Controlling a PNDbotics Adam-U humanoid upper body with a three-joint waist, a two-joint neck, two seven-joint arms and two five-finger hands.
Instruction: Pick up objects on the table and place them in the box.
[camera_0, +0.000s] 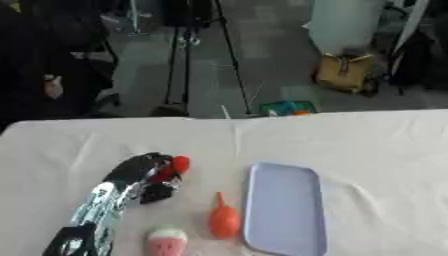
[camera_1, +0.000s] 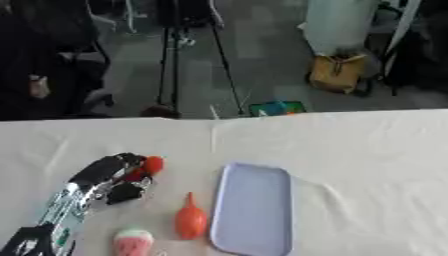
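My left hand reaches over the white tablecloth at left of centre, its fingers curled round a small red object that shows at the fingertips. An orange round bulb with a thin spout lies on the cloth to the hand's right. A pink and white rounded object lies near the front edge, below the hand. The pale lavender tray lies flat right of the orange bulb, with nothing in it. My right hand shows in neither view.
The white cloth table stretches bare to the right and back. Beyond its far edge stand tripod legs, a yellow bag and a dark figure at left on the floor.
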